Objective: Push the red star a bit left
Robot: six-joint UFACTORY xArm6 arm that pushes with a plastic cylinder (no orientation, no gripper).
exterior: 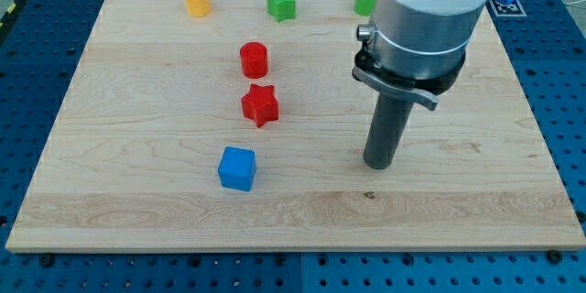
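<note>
We had my tip [379,165], a bare rod with no fingers to grasp, well right of the red star [260,104] mid-board, approach pending, next a leftward nudge.

The arm comes down from the view's top right, a broad pale cylinder with a dark collar and a metal clamp beneath it. Below that hangs the straight dark rod, upright. My tip [379,165] appears to rest on the worktop [137,211], right of centre, nearer its right edge than its left and closer to the bottom edge.
</note>
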